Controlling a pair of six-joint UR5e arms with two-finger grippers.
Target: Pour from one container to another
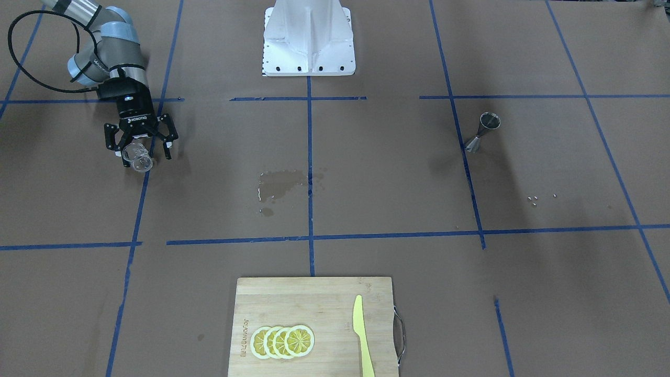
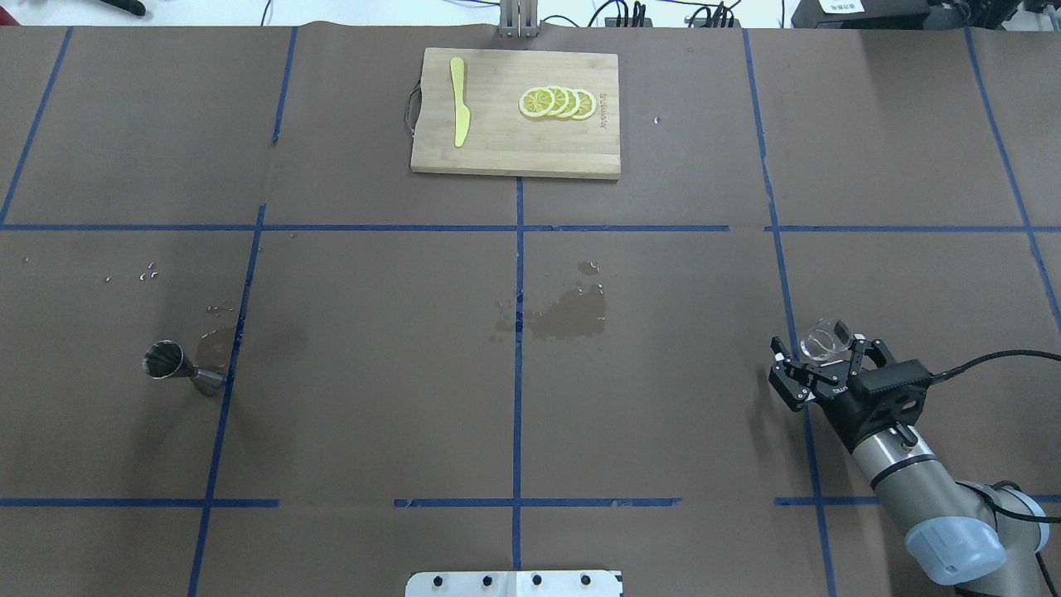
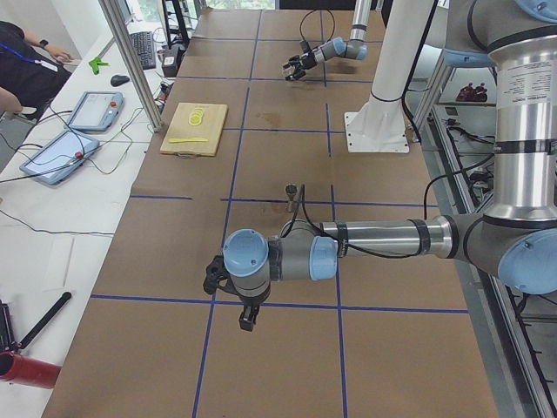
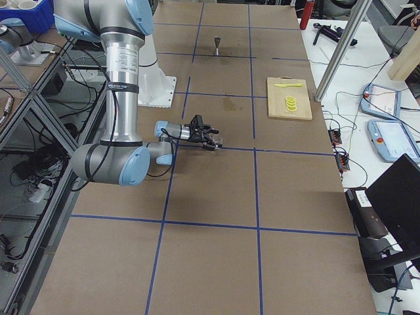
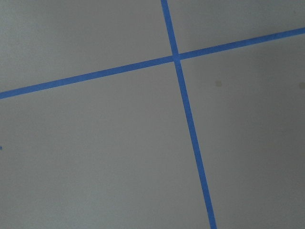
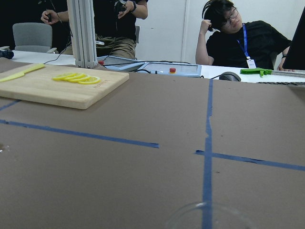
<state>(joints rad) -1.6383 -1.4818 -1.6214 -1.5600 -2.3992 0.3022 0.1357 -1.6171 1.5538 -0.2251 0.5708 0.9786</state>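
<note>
The small clear glass cup (image 1: 139,157) (image 2: 826,340) stands on the brown table between the fingers of my right gripper (image 1: 144,156) (image 2: 822,355). The gripper lies low and level, and its jaws are spread wider than the cup, so it is open around the glass. Only the cup's rim (image 6: 205,215) shows at the bottom of the right wrist view. The steel hourglass jigger (image 1: 481,133) (image 2: 178,366) stands upright at the table's other side, far from both grippers. My left gripper (image 3: 213,277) hovers over bare table near a blue tape cross. It is wide open.
A wooden cutting board (image 1: 314,298) with lemon slices (image 1: 282,341) and a yellow knife (image 1: 361,335) lies at the operators' edge. A wet patch (image 1: 280,183) marks the table's middle. The robot base (image 1: 309,39) stands opposite. People sit beyond the board.
</note>
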